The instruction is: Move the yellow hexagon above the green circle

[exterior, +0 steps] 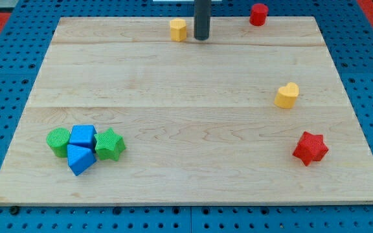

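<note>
The yellow hexagon [178, 30] sits near the view's top edge of the wooden board, a little left of centre. My tip [202, 37] stands just to its right, a small gap apart. The green circle [58, 142] lies at the view's lower left, touching a blue cube [83, 136]. The hexagon is far up and to the right of the green circle.
A blue triangular block [79, 159] and a green star [109, 144] crowd the green circle. A yellow heart [287, 95] lies at the right, a red star [310, 147] at the lower right, a red cylinder [258, 14] at the top right edge.
</note>
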